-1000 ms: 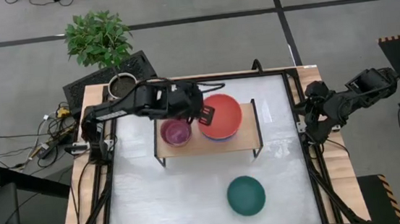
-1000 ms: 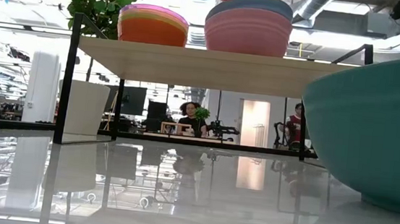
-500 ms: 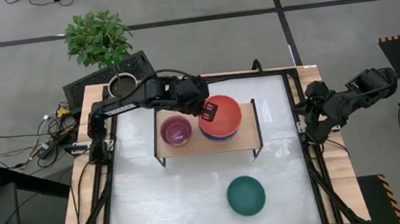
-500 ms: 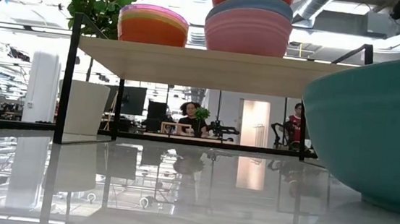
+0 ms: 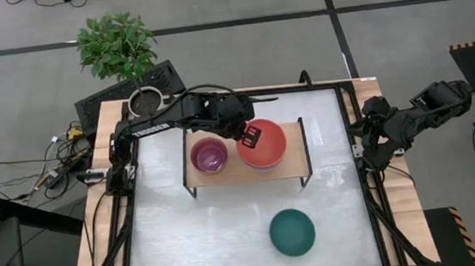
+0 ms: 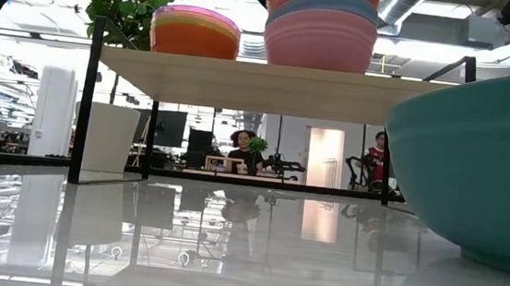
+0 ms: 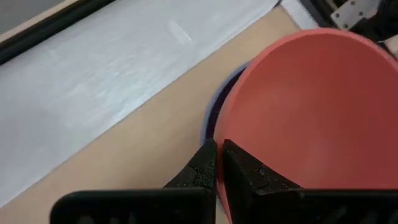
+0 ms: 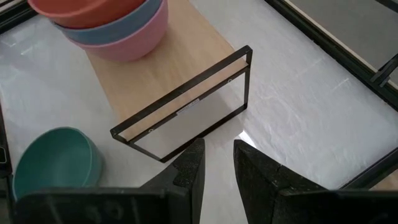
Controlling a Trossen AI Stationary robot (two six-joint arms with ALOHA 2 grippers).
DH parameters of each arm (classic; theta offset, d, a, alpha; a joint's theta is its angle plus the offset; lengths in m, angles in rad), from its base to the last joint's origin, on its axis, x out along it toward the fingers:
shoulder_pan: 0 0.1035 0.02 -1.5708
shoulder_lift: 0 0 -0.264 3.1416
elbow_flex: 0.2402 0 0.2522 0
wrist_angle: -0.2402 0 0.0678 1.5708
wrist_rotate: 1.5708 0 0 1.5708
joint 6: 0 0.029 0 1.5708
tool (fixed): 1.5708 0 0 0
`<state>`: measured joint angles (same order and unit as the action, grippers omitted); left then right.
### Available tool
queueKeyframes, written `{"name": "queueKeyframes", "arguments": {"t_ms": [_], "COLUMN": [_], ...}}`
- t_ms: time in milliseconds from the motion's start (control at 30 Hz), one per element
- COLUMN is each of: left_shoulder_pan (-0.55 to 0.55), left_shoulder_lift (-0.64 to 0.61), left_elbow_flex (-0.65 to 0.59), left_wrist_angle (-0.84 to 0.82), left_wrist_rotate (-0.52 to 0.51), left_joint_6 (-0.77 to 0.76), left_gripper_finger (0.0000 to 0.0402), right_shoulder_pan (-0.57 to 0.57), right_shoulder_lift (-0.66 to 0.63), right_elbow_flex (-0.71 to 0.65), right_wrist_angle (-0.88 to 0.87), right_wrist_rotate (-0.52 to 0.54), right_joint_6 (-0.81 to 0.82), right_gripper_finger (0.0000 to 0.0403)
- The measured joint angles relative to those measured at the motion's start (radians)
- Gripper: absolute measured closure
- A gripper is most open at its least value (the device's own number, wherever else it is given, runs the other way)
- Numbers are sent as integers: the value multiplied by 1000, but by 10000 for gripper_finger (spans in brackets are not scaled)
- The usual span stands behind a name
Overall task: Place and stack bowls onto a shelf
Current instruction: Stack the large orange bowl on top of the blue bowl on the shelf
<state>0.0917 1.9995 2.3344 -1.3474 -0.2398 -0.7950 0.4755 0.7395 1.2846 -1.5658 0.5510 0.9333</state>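
A red bowl point(image 5: 266, 144) sits on top of a blue bowl point(image 6: 322, 7) and a pink bowl point(image 6: 320, 39), stacked on the right half of the shelf point(image 5: 245, 172). My left gripper point(image 5: 251, 135) is over the bowl's left rim and shut on it. A second stack, purple inside point(image 5: 208, 155) and orange outside point(image 6: 195, 32), rests on the shelf's left half. A teal bowl point(image 5: 292, 232) stands on the table near the front edge. My right gripper point(image 8: 217, 163) waits open at the table's right edge. My left gripper pinches the red bowl's rim point(image 7: 222, 138) on its left side. One finger point(image 7: 245, 171) is inside the bowl and the other point(image 7: 202, 169) is outside. The fingers come from above, slanting in from the far left. The bowl sits nested in the blue bowl point(image 7: 214, 106).
The shelf's black frame end point(image 8: 186, 102) stands at its right side. A potted plant point(image 5: 118, 44) and a white pot point(image 5: 144, 98) are at the table's far-left corner. White table point(image 5: 186, 232) shows around the teal bowl point(image 8: 53, 165).
My left gripper has carried the red bowl down and slightly toward the table's right, staying shut on its rim. The bowl, earlier held above the blue and pink stack, has dropped and now sits nested in the blue bowl.
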Motion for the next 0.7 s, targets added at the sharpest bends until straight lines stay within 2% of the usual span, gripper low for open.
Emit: {"name": "queueKeyframes", "arguments": {"t_ms": [133, 533, 700], "left_shoulder_pan": [0, 3, 3], "left_shoulder_lift": [0, -2, -16], "left_elbow_flex": [0, 1, 21], "left_wrist_angle": [10, 5, -14], "left_wrist_rotate": [0, 9, 53], "left_joint_6": [15, 54, 57], "left_gripper_finger": [387, 292, 282], "right_shoulder_pan": [0, 0, 0], "right_shoulder_lift": [0, 0, 0], "right_elbow_flex": [0, 0, 0], "right_wrist_angle": [0, -1, -1], "right_wrist_rotate": [0, 0, 0], "right_joint_6": [0, -2, -2], "right_gripper_finger": [290, 290, 290]}}
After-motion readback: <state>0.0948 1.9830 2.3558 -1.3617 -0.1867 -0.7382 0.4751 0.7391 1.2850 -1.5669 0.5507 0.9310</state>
